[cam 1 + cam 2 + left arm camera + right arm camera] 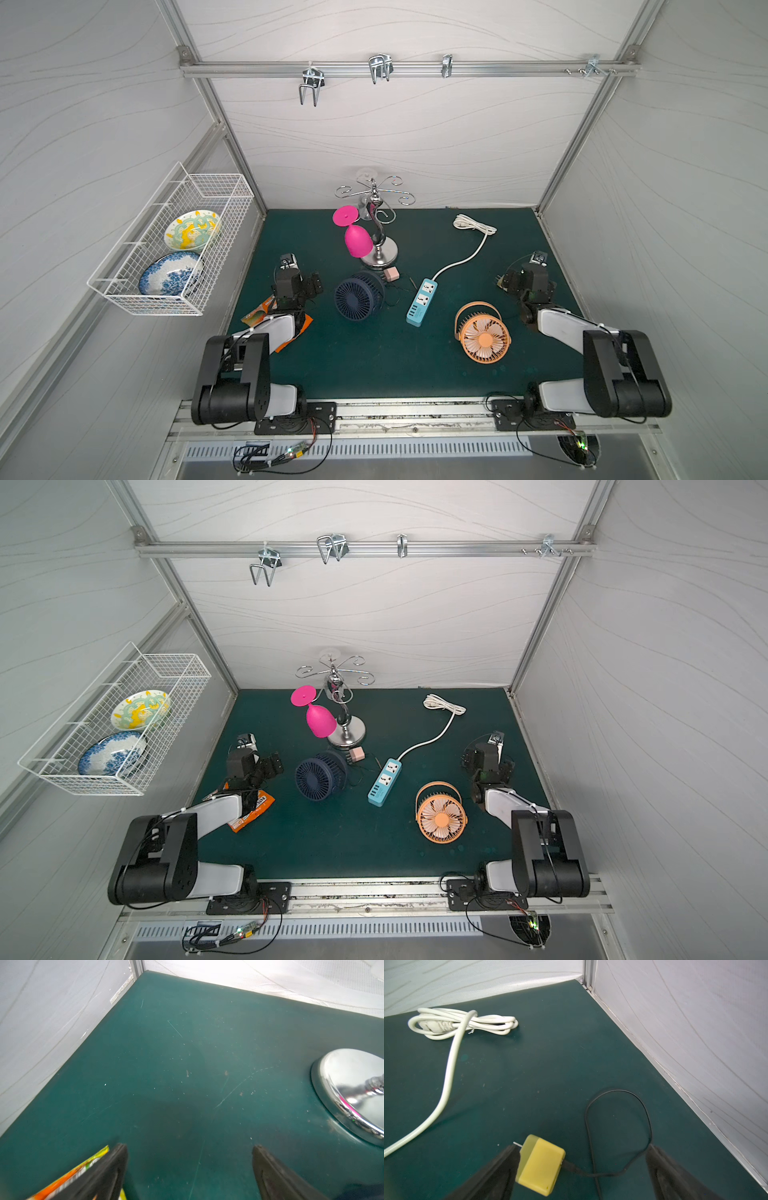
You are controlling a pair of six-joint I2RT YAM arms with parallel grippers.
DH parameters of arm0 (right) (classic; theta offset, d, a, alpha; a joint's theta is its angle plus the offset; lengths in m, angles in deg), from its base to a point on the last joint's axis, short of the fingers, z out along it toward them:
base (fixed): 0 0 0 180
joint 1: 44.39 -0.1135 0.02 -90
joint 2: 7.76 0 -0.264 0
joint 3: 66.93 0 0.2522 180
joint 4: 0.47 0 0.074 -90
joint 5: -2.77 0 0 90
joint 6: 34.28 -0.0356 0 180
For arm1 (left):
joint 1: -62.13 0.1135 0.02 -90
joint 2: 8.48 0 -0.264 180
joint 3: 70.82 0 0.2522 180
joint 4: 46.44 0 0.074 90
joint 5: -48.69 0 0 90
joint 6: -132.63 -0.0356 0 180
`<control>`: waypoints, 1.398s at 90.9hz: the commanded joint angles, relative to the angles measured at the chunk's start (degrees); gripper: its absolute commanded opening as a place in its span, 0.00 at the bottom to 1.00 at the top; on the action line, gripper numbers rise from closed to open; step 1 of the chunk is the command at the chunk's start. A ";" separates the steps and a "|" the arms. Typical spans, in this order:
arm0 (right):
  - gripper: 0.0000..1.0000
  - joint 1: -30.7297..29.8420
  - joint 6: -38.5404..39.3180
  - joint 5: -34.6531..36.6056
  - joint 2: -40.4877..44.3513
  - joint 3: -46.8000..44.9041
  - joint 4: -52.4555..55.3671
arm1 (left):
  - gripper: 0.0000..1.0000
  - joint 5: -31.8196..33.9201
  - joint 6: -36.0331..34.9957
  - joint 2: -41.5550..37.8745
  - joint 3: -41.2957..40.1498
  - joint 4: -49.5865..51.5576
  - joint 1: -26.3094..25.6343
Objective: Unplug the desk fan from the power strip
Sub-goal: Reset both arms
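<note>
Desk fan [359,295] sits near the worktop [374,365] centre, grille tilted up. Its pink plug adapter [391,273] lies loose on the mat just behind it, by the chrome glass stand [379,253]. It is not in the power strip [422,302], which sits apart to the fan's right with both sockets bare. The strip's white cord [448,1076] runs to a coil near the back edge.

Left gripper [190,1147] is spread wide and holds nothing, near the left edge over an orange snack packet [79,1172]. Right gripper [582,1147] is spread wide near the right edge. A yellow adapter [539,1164] lies between its fingers, unclamped. Orange fan [484,334] sits front-right.
</note>
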 commanded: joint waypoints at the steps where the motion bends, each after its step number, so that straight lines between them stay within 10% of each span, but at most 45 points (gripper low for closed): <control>1: 0.99 0.42 2.50 -1.64 -3.02 -2.50 -12.77 | 0.97 -3.04 -0.32 3.34 -0.09 -11.78 0.63; 60: 0.99 -1.15 8.79 -9.34 -10.13 -5.06 -25.74 | 1.00 -7.02 -5.24 8.32 -2.35 -20.28 -1.81; 73: 0.99 3.72 5.99 -20.03 -9.37 -2.49 -18.27 | 1.00 -4.48 -6.33 8.78 -1.61 -19.39 -3.50; 127: 0.99 2.59 6.68 -18.13 -9.14 -2.41 -18.25 | 1.00 -4.20 -6.40 8.41 -2.06 -20.02 -3.59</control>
